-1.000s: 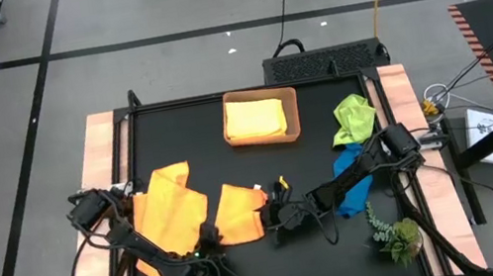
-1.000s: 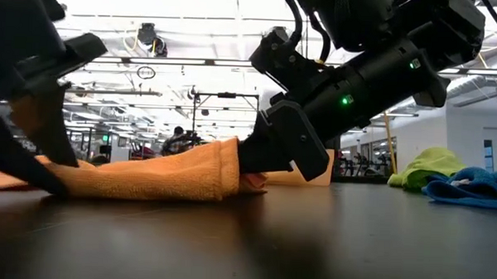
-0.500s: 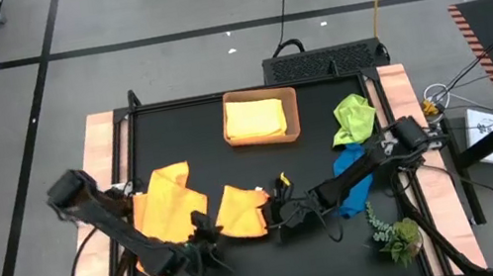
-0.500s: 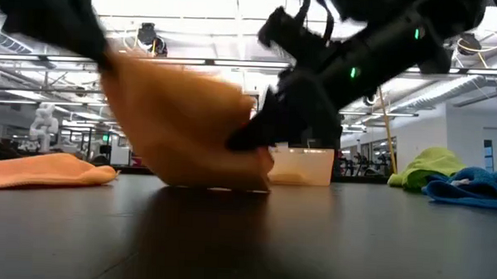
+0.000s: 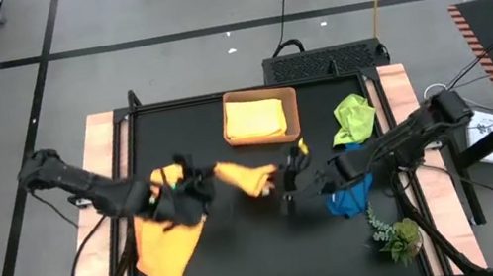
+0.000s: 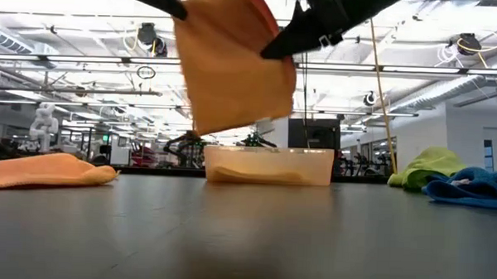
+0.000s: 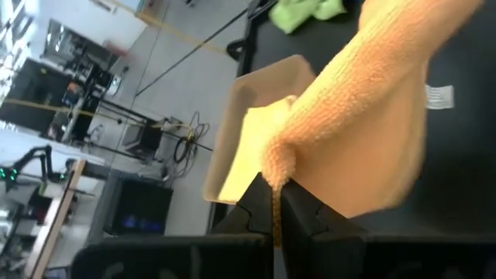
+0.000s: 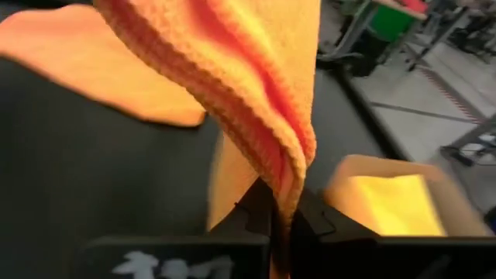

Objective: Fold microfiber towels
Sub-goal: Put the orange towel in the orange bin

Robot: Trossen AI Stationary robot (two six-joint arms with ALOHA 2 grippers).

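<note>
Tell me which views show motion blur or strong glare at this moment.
High view: the left claw and the lifted orange towel between it and the right claw are smeared by motion. Low view: bright ceiling lights wash out the top, and the arms are dark silhouettes. Right wrist view: the tray is soft and out of focus.

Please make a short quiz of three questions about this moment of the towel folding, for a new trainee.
1. True or false: the folded orange towel hangs clear above the table.
2. What lies in the tray? A) blue towel B) yellow towel C) plant
3. Fill in: the towel is held by ___ claws.

Key:
1. True; the left claw and right claw pinch its top corners.
2. B, the yellow towel.
3. Both.
</note>
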